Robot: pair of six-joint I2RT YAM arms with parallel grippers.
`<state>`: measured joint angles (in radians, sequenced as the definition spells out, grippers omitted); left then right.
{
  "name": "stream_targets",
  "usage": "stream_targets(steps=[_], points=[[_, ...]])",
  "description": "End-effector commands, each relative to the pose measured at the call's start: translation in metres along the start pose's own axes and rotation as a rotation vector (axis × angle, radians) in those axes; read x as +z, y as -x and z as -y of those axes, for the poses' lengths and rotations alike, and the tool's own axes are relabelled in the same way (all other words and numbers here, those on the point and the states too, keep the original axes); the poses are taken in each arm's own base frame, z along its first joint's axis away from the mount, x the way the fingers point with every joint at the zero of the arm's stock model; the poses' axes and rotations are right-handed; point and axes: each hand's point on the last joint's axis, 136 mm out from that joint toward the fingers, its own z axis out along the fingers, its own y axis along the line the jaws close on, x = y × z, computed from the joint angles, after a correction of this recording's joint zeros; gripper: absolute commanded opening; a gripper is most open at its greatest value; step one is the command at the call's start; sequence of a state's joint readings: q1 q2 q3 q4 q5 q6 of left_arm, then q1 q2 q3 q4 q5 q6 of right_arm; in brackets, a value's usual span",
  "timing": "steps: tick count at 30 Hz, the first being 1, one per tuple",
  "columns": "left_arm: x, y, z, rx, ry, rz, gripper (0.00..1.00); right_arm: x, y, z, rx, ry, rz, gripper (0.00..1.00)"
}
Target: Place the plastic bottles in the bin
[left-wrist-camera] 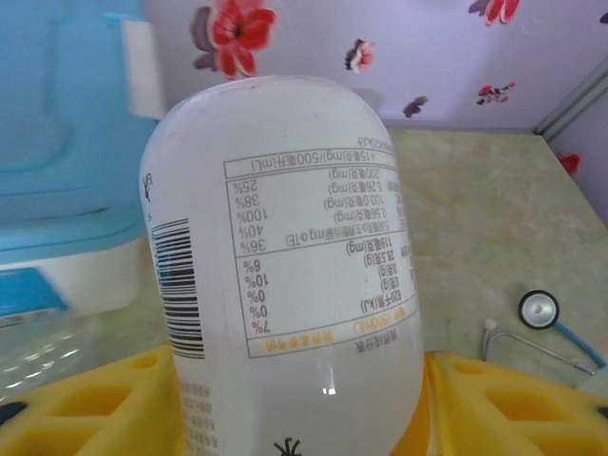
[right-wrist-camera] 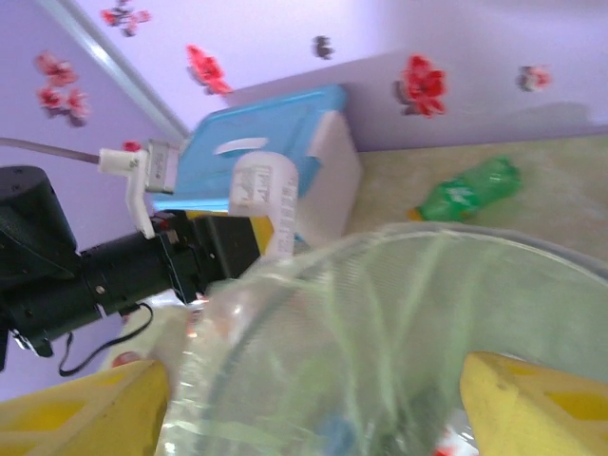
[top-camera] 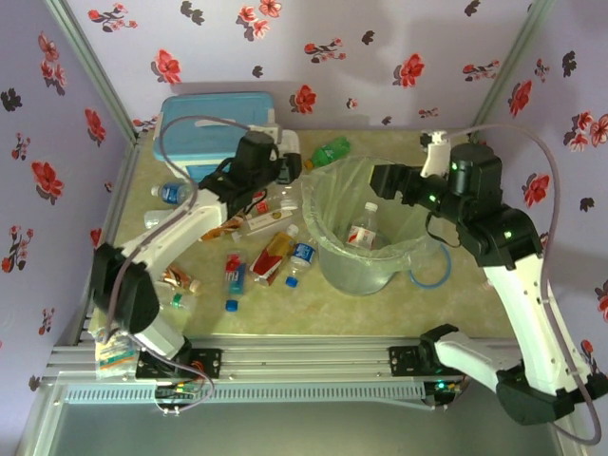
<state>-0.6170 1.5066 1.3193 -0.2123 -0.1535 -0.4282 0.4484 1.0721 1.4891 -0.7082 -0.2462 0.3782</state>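
Observation:
My left gripper (top-camera: 280, 171) is shut on a white plastic bottle (left-wrist-camera: 285, 266) with a printed label, held between the yellow fingers (left-wrist-camera: 85, 408) above the table, left of the bin. The bin (top-camera: 366, 256), a clear bucket lined with a bag, holds a clear bottle with a red label (top-camera: 363, 228). My right gripper (top-camera: 380, 179) hangs open over the bin's far rim (right-wrist-camera: 380, 275), nothing between its fingers (right-wrist-camera: 541, 408). A green bottle (top-camera: 331, 150) lies behind the bin. Several more bottles (top-camera: 302, 252) lie on the table left of the bin.
A white box with a light-blue lid (top-camera: 214, 123) stands at the back left, close behind the left gripper. Some of the bottles have blue caps (top-camera: 231, 305). A blue-tubed stethoscope (left-wrist-camera: 541, 309) lies right of the bin. Floral walls close in the table.

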Motion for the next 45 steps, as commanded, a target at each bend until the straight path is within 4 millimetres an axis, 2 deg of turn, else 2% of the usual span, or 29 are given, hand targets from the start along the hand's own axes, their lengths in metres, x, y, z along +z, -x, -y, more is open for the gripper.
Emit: stream_targets(steps=[1, 4, 7, 10, 14, 17, 20, 26, 33, 43, 45], points=[[-0.037, 0.008, -0.017, 0.041, -0.031, 0.054, 0.61, 0.02, 0.007, -0.037, -0.02, 0.135, -0.018, 0.81], [-0.076, 0.009, -0.028, 0.026, -0.098, 0.106, 0.6, 0.041, 0.005, -0.058, -0.034, 0.206, -0.053, 0.81], [-0.108, -0.001, -0.031, 0.062, -0.171, 0.16, 0.56, 0.065, 0.002, -0.075, -0.023, 0.267, -0.093, 0.81], [-0.135, -0.009, -0.013, 0.154, -0.314, 0.203, 0.55, 0.092, -0.002, -0.089, -0.017, 0.317, -0.138, 0.81], [-0.158, -0.013, 0.009, 0.184, -0.466, 0.243, 0.53, 0.121, -0.013, -0.112, -0.015, 0.389, -0.211, 0.82], [-0.158, -0.012, 0.013, 0.162, -0.492, 0.246, 0.52, 0.139, -0.024, -0.124, -0.002, 0.434, -0.259, 0.84], [-0.15, -0.011, 0.014, 0.146, -0.497, 0.231, 0.51, 0.15, -0.031, -0.134, 0.023, 0.478, -0.281, 0.87], [-0.138, -0.003, 0.022, 0.114, -0.537, 0.244, 0.5, 0.167, -0.039, -0.145, 0.071, 0.539, -0.315, 0.88], [-0.139, 0.005, 0.026, 0.099, -0.553, 0.262, 0.48, 0.177, -0.045, -0.14, 0.086, 0.513, -0.329, 0.79], [-0.142, 0.008, 0.027, 0.088, -0.566, 0.278, 0.48, 0.194, -0.057, -0.136, 0.102, 0.503, -0.371, 0.79], [-0.14, 0.008, 0.027, 0.088, -0.564, 0.275, 0.48, 0.193, -0.056, -0.135, 0.097, 0.496, -0.368, 0.73]])
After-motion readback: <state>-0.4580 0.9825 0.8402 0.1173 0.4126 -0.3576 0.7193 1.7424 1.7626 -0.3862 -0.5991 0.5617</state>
